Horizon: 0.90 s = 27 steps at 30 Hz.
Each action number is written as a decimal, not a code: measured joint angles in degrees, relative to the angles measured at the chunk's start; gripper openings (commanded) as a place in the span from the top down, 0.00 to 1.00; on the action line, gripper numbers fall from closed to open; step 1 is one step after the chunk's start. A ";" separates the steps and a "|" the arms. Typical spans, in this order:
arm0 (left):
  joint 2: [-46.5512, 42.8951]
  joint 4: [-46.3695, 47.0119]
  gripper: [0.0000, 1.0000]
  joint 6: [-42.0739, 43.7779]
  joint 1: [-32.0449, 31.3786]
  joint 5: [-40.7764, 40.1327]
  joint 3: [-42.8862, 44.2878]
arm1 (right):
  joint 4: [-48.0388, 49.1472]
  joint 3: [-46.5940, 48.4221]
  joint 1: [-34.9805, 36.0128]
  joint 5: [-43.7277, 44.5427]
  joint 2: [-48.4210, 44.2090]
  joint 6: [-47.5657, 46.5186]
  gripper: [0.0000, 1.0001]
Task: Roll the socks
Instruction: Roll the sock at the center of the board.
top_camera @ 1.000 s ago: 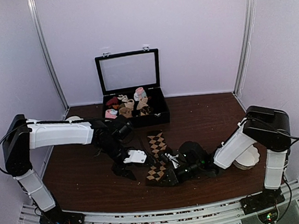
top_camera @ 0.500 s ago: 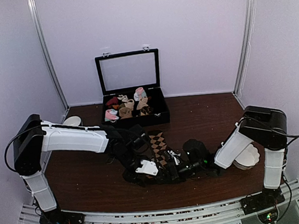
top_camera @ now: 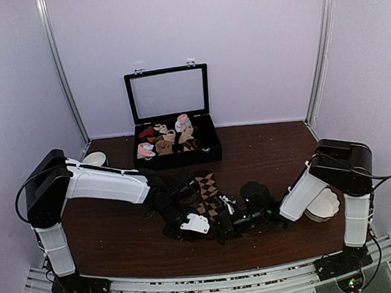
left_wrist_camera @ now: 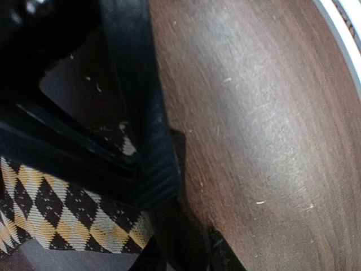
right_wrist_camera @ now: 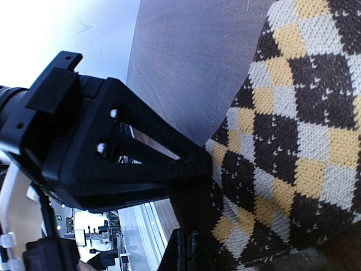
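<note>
Presently left tool (top_camera: 204,226) and right tool (top_camera: 223,216) crowd the socks (top_camera: 206,184), closure indeterminable; advise tight, even rolling.

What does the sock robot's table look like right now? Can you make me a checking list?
Surface: dark wooden table with a few pale specks.
Job's things: argyle socks lie mid-table, their near end hidden under both grippers.
Clutter: open black case of small sock rolls at the back; white bowl far left; white scalloped object at the right edge.
Grippers: left gripper and right gripper meet low over the socks; open or shut, cannot tell.
Cables: one black cable loops on the left, another on the right.
Surroundings: pale lilac walls, metal posts, rail along the near edge.
</note>
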 measured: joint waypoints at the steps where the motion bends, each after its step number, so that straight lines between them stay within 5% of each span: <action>1: 0.35 0.02 0.74 -0.09 0.00 -0.22 0.00 | -0.17 -0.02 0.00 0.00 0.00 -0.13 1.00; 8: 0.63 -0.24 0.53 -1.25 0.00 -0.68 0.26 | -3.67 -0.02 0.00 0.28 -0.02 -2.08 1.00; 20: 0.61 -0.31 0.64 -3.48 0.02 -0.20 0.76 | -5.68 0.20 0.00 0.42 -0.02 -3.02 1.00; 27: 0.52 -0.72 0.59 -3.69 0.00 1.20 0.94 | -5.40 0.20 0.00 0.44 -0.02 -2.49 1.00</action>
